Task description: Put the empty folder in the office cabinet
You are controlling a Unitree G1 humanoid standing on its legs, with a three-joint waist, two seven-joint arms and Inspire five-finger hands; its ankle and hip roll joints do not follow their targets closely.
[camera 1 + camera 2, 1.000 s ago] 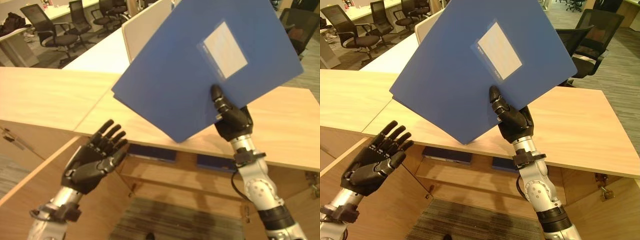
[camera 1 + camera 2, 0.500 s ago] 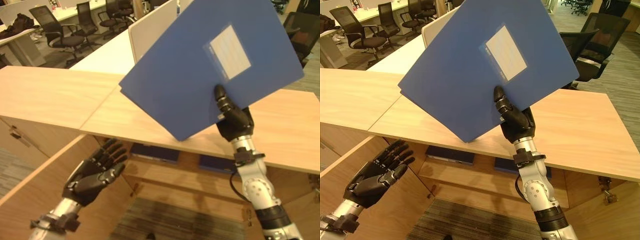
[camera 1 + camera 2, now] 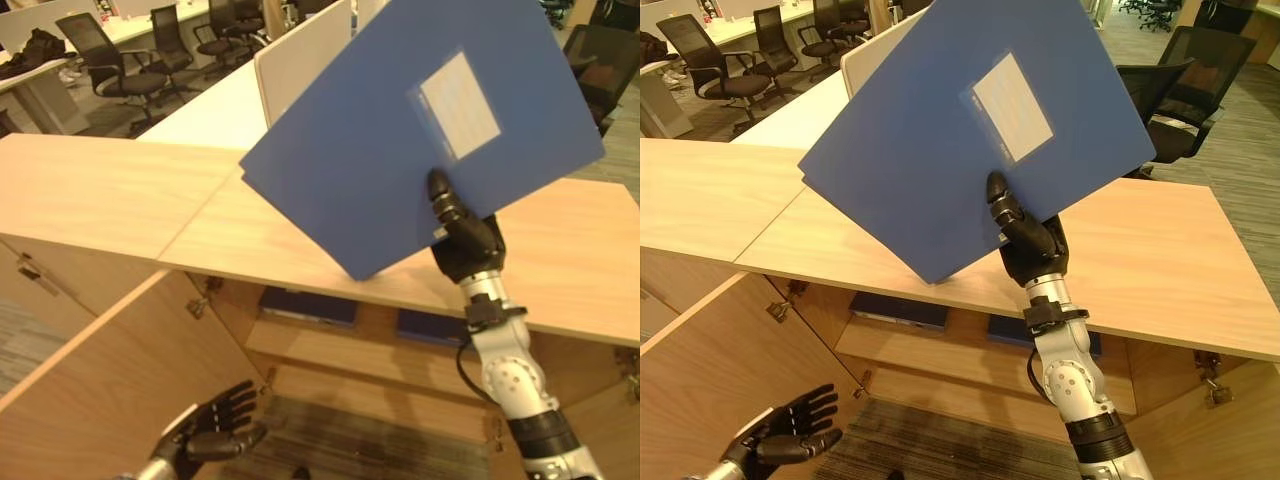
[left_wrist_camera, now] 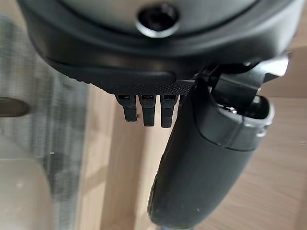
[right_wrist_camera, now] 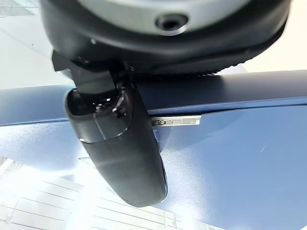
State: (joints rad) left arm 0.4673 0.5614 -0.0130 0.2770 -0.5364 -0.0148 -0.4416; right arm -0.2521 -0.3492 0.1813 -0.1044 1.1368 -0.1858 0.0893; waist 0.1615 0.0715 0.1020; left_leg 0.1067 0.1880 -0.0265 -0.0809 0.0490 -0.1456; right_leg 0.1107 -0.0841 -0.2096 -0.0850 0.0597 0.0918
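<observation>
Right eye view shows the right hand pinching the flat blue plastic folder above the wooden tabletop — lower it edge-first into the open wooden cabinet, left hand open — fingers relaxed.

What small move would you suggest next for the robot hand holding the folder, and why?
Probably lower the blue folder toward the open cabinet's shelf: the right robot hand pinches it high above the cabinet top, and the door stands open.
</observation>
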